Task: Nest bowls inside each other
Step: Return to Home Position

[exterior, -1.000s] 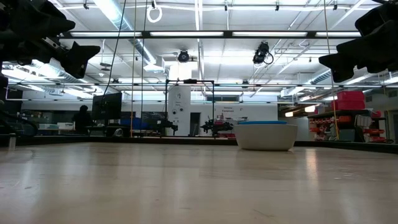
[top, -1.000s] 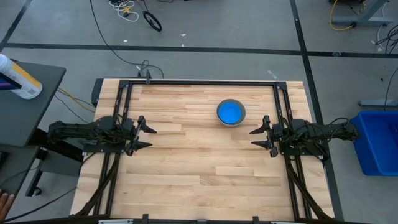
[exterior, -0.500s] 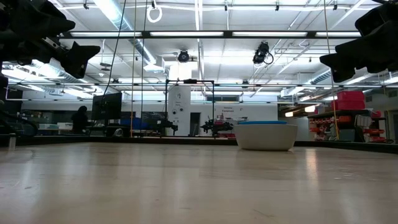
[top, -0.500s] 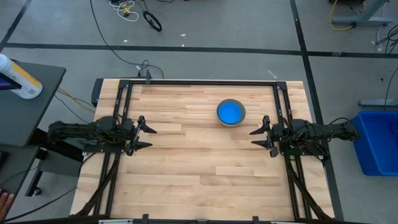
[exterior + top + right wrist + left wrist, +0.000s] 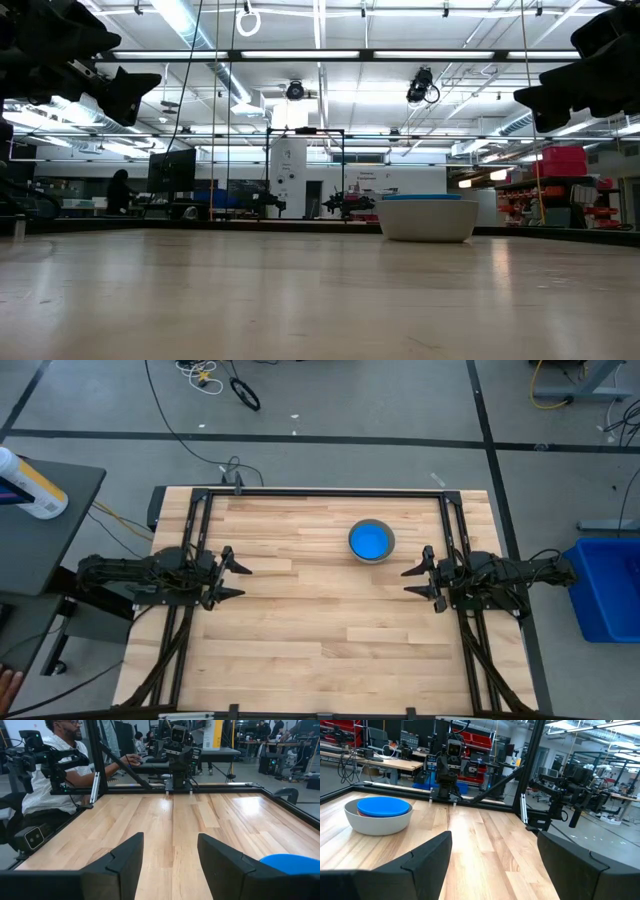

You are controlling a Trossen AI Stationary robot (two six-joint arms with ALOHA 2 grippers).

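Observation:
The bowls stand as one stack (image 5: 371,541) on the wooden table, right of centre toward its far edge. The outer bowl is grey (image 5: 378,824) and rests on its base. A blue bowl (image 5: 384,805) sits inside it and rises a little above the grey rim. The stack also shows in the low view (image 5: 428,217) and at the edge of the right wrist view (image 5: 295,862). My left gripper (image 5: 244,582) hovers open at the table's left side. My right gripper (image 5: 406,583) hovers open at the right side, nearer than the stack. Both point level toward the table's middle and hold nothing.
A black frame (image 5: 320,493) runs along the table's far edge and sides. A person (image 5: 50,775) sits at a desk beyond the table's left side. A blue bin (image 5: 610,590) stands on the floor at the right, a grey side table (image 5: 40,530) at the left.

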